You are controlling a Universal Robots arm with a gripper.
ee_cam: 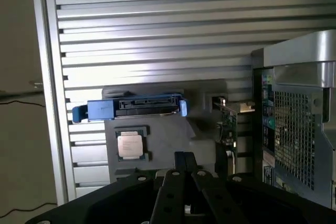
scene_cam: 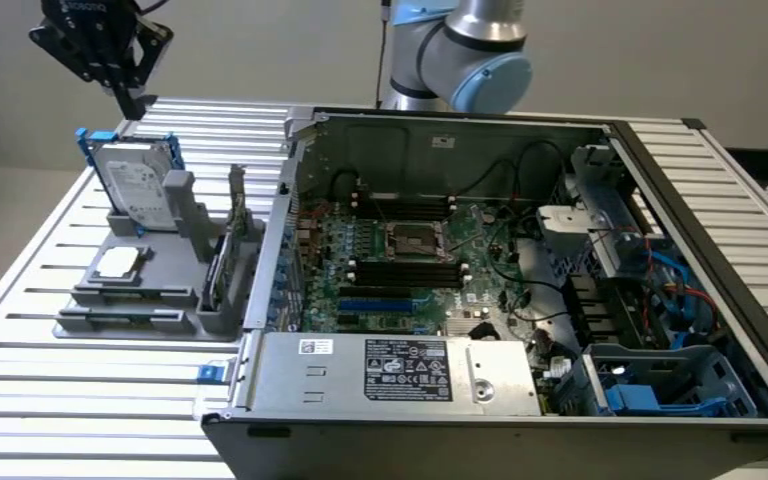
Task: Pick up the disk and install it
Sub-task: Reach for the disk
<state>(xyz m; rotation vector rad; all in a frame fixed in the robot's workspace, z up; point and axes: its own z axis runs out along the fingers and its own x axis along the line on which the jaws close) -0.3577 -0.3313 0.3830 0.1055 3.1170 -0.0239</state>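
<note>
Slatted aluminium table (scene_cam: 37, 400) carries 1 grey holder (scene_cam: 157, 300) propping the silver-grey, blue-framed hard disk (scene_cam: 141, 185) on edge at the exterior view's far left, likely for easy grasping, below the black gripper (scene_cam: 128, 105), closed and empty.

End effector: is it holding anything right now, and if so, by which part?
Nothing is held. The end effector is shut and hangs clear of the disk, which stands on edge in the grey holder beside the computer case.

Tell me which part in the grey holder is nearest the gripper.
The disk, blue-framed and standing on edge, just below the gripper; the flat square chip and the card sit farther away.
</note>
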